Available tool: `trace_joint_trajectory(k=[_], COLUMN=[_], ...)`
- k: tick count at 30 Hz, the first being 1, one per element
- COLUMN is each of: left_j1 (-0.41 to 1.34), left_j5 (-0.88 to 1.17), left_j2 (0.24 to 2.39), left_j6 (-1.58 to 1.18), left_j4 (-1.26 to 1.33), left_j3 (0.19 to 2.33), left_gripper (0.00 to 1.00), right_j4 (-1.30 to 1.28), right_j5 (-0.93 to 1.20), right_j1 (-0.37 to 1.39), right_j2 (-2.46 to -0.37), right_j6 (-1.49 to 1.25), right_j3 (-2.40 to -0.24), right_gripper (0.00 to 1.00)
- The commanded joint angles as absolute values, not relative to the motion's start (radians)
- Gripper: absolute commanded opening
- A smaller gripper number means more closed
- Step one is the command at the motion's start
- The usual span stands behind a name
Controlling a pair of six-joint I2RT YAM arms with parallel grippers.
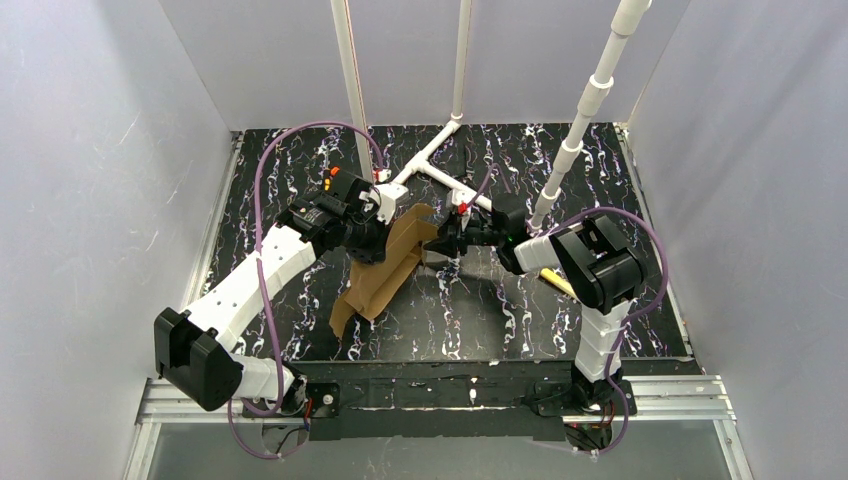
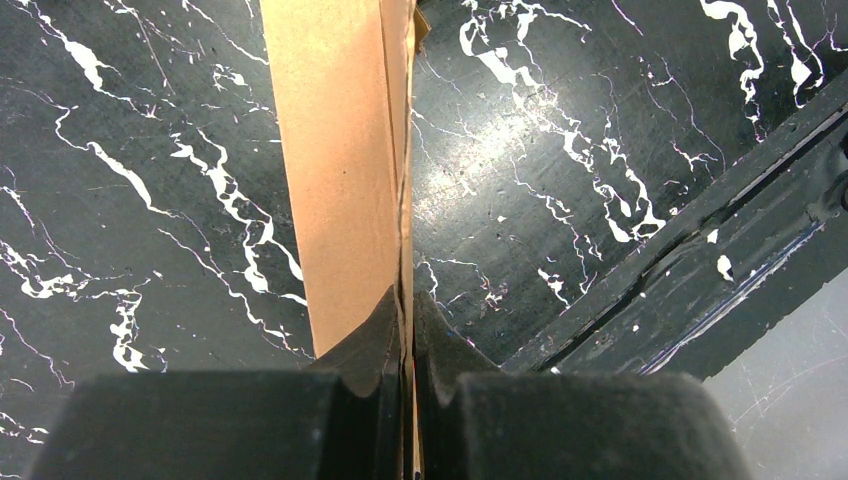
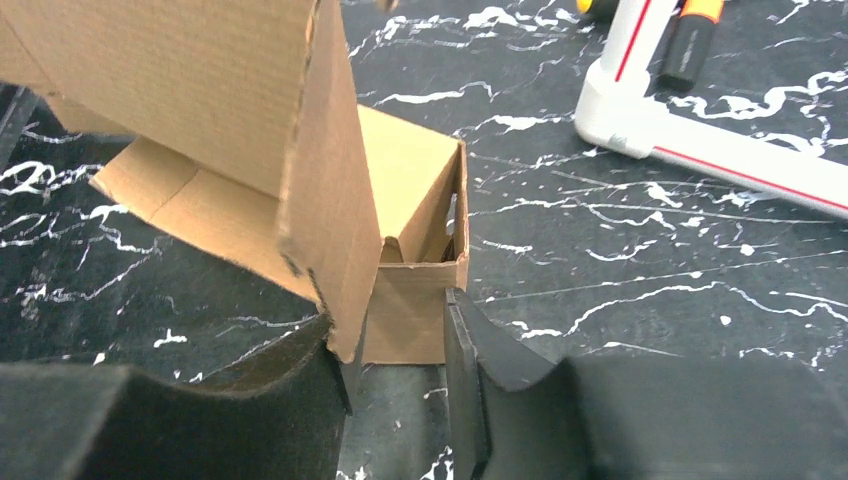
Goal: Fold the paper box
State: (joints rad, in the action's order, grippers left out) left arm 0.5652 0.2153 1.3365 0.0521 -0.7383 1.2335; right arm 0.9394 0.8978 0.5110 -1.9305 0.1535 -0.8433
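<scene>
Brown corrugated cardboard, unmarked, partly folded: the paper box [image 1: 385,265] sits mid-table, lifted at its far end and slanting down toward the near edge, where its lowest flap rests on the black, white-veined marble-pattern table [image 1: 300,190]. Left side: white arm reaches in from the near-left corner; the black two-finger left gripper [image 2: 407,300] is pinched tight on a thin edge of a cardboard panel, no gap between the pads, and the panel runs straight away from the fingers above the tabletop. Centre: one end of the sheet is already formed into a small open-topped rectangular compartment, with a broad flap hanging above and in front of it. Right side: the black right gripper [image 3: 395,320] comes in low from the right, jaws parted. The hanging flap's edge lies against one finger, the compartment's corner sits just beside the other, and nothing looks clamped. Behind the cardboard, toward the far side of the table, a white plastic pipe frame [image 3: 640,130] lies with an orange-and-black marker [image 3: 690,30] beside it.
</scene>
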Motion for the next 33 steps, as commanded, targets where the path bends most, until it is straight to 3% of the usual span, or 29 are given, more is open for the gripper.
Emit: trace_joint_trajectory(k=[1,9,33], left_j1=[0.569,0.569,0.569], left_j5=[0.201,0.199,0.191], left_j2=[1.334,1.326,1.32], left_j6=[0.065,0.066,0.022], left_j4=[-0.76,-0.755,-0.72], left_j3=[1.26,1.257,1.243], left_gripper=[0.0,0.0,0.0], right_j4=[1.137,1.253,1.263], right_j5=[0.856,0.831,0.883], right_j1=[0.52,0.53,0.543], right_j2=[-1.939,-1.994,-2.019], right_j6=[0.103,0.06,0.066], right_j3=[-0.831,-0.819,-0.814], right_gripper=[0.44,0.51,0.48])
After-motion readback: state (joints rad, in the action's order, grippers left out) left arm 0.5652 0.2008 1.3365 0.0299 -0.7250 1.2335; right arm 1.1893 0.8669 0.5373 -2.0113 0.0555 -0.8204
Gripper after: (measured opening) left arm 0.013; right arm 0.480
